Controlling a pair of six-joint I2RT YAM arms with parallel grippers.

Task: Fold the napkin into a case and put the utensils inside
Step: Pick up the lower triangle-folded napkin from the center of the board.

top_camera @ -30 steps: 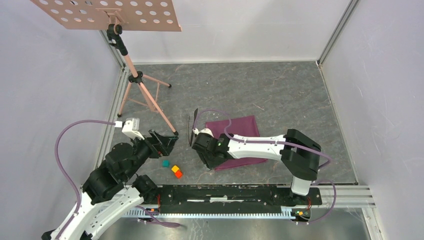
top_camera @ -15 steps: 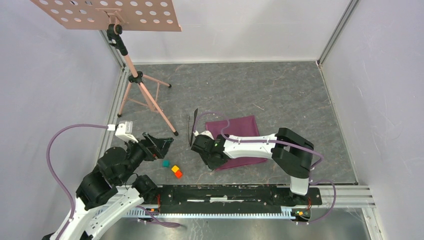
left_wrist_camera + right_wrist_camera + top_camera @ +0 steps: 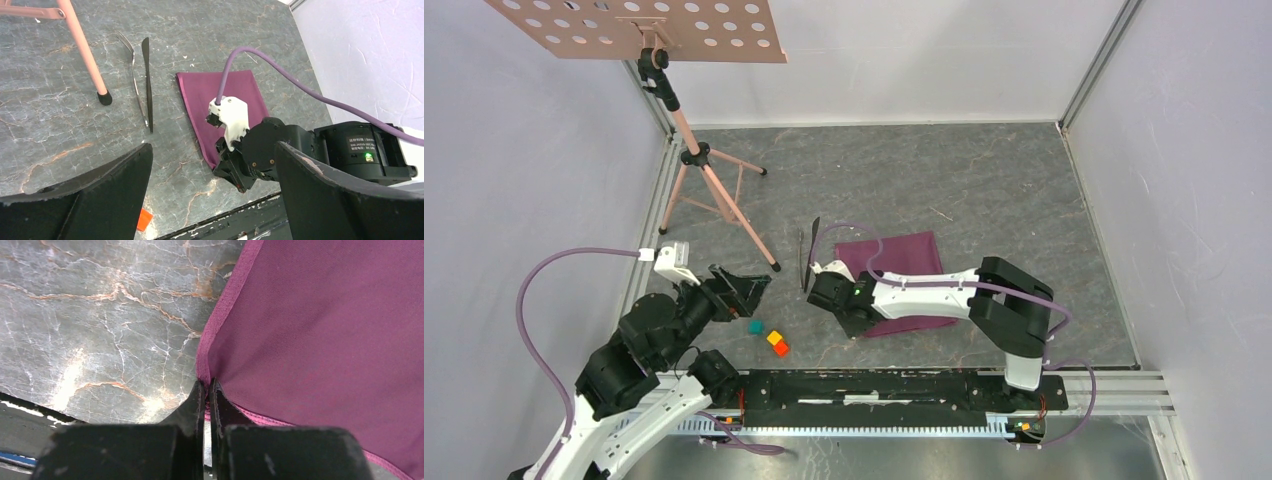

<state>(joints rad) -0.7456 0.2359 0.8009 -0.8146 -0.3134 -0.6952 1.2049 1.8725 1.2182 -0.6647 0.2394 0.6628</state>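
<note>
The plum-purple napkin [image 3: 909, 258] [image 3: 197, 105] [image 3: 325, 330] lies flat on the grey floor. My right gripper [image 3: 856, 326] [image 3: 206, 385] [image 3: 240, 177] is at its near-left corner, shut on the hem, with the cloth pinched between the fingertips. The two utensils lie side by side just left of the napkin: the fork [image 3: 134, 75] [image 3: 802, 256] and the knife [image 3: 147, 85] [image 3: 813, 240]. My left gripper [image 3: 749, 290] [image 3: 214, 146] hangs open and holds nothing, off to the left of the napkin and above the blocks.
A pink music stand tripod [image 3: 714, 190] stands at the back left, one foot [image 3: 104, 98] near the fork. Teal [image 3: 755, 327], yellow [image 3: 774, 338] and orange [image 3: 781, 349] blocks sit near the front rail [image 3: 874, 385].
My right gripper has closed on the napkin's near-left corner. My left arm has drawn back a little to the left and stays open.
</note>
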